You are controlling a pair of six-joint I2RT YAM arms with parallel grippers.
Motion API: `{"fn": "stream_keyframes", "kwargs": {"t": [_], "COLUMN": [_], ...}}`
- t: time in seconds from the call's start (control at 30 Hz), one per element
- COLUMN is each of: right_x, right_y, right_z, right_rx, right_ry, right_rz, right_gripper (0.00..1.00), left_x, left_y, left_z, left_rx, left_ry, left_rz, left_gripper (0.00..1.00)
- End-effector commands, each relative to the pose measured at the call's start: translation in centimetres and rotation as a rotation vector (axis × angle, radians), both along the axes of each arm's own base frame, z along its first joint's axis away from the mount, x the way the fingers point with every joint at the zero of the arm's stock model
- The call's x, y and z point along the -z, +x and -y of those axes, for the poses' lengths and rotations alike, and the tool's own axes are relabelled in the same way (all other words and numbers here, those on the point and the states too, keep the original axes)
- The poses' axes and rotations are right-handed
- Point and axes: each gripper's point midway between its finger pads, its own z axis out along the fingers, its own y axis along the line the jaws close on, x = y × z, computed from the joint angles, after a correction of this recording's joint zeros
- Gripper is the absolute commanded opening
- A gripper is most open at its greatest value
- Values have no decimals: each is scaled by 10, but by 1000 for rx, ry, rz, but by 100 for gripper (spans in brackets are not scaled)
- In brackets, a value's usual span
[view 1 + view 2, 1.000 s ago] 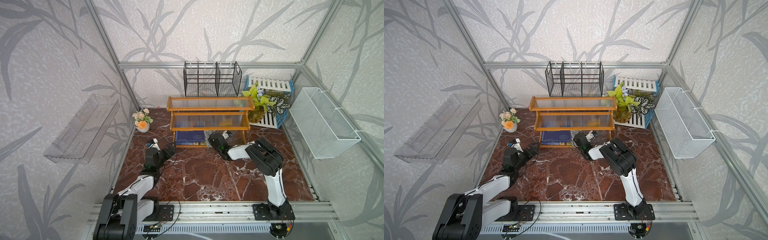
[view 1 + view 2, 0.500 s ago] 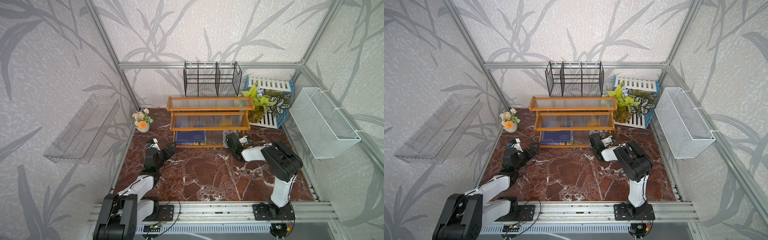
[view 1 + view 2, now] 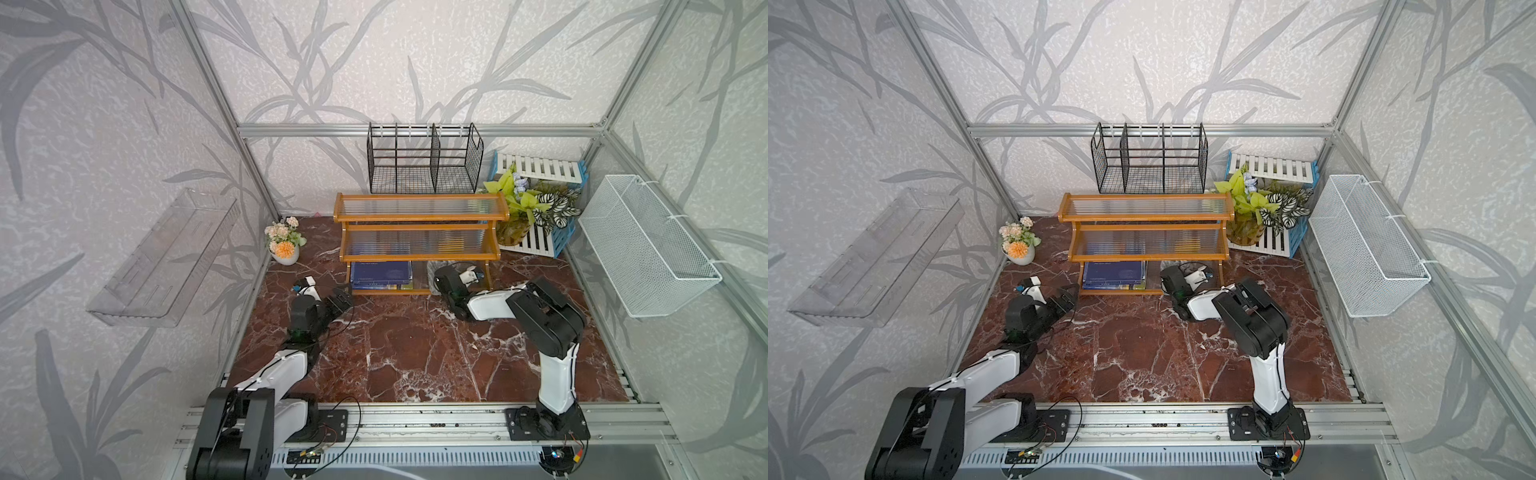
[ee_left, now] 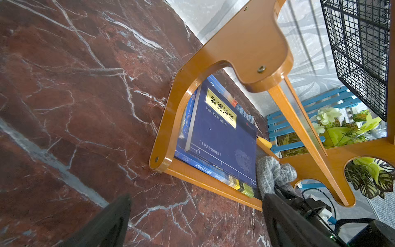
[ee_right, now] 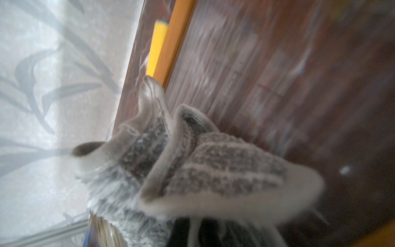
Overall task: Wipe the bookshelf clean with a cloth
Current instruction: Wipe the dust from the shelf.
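The bookshelf (image 3: 419, 217) (image 3: 1145, 216), an orange-brown frame with ribbed clear panels, stands at the back in both top views. My right gripper (image 3: 439, 274) (image 3: 1170, 277) reaches into its bottom tier, beside the blue books (image 3: 381, 274) (image 4: 222, 136). It is shut on the grey and white striped cloth (image 5: 203, 166) (image 4: 273, 173), which bunches out ahead of the dark fingers (image 5: 181, 233) against the tier's ribbed panel. My left gripper (image 3: 326, 291) (image 4: 196, 222) is open and empty above the marble floor, just left of the shelf's left end.
A black wire rack (image 3: 424, 162) stands behind the shelf. A potted plant (image 3: 528, 208) and a blue-and-white slatted crate (image 3: 540, 170) sit at the back right. A white wire basket (image 3: 648, 245) hangs on the right wall, a clear tray (image 3: 166, 257) on the left. A flower pot (image 3: 284, 245) stands back left.
My right gripper swept right along the bottom tier with the cloth, then came back left towards the books. The left arm has stayed still.
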Motion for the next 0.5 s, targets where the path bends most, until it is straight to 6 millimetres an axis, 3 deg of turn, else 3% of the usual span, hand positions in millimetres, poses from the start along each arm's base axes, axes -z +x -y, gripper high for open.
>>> {"fn": "stream_keyframes", "kwargs": {"t": [0.0,0.1,0.27,0.47], "right_x": [56,60,20,-9], "right_y": [-35,-40,-45,-62], "right_z": [-18,-34,-65,-61], "right_rx": [-153,-236,-514,-647], "right_ry": [-84,-42,80,173], "right_rz": [-178,-170,4,53], "right_gripper": [0,0,0,0], "left_x": [-3,-3,-5,-5], "left_y": [0,0,2,3], "left_z": [0,0,0,-1], "left_rx": [-4,-3,-3,-9], "left_ry": [-3,-3,-2,5], "left_rz": [20,19,22,18], "left_gripper": [100,100,100,100]}}
